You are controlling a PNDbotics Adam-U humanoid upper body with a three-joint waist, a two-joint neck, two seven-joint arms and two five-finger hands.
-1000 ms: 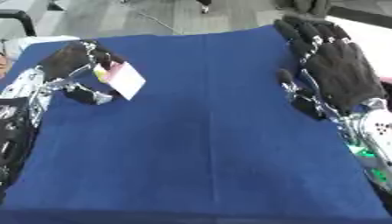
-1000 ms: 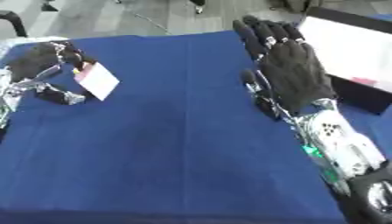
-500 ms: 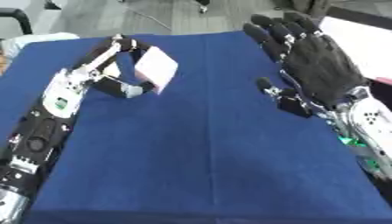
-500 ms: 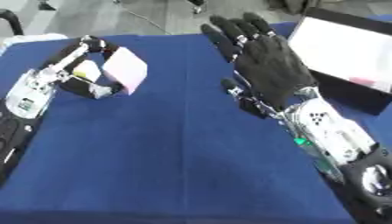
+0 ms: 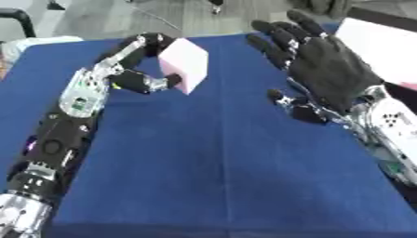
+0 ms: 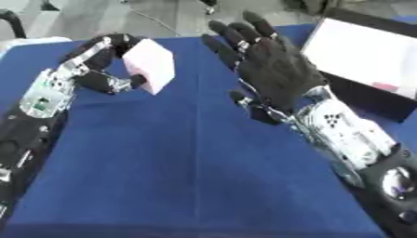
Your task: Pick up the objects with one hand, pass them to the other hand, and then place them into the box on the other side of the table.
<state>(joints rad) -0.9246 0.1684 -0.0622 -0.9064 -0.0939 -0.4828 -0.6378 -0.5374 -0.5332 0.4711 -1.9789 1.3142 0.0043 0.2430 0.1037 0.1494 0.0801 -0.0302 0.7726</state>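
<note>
A pale pink block (image 5: 184,64) hangs above the blue table (image 5: 211,162), pinched between the curled fingers and thumb of my left hand (image 5: 134,62) at the upper left. My right hand (image 6: 273,69) stands open a short way to the block's right, fingers spread and pointing up, its palm hidden from me. A gap separates it from the block. The box (image 6: 371,56), dark-walled with a white inside, sits at the table's right edge behind the right hand.
A small pink thing (image 6: 381,86) lies inside the box. A white object (image 5: 32,44) rests off the table's far left corner. Grey floor lies beyond the far edge.
My left hand has carried the pink block rightward toward the table's middle. The right hand has moved leftward to meet it, still open.
</note>
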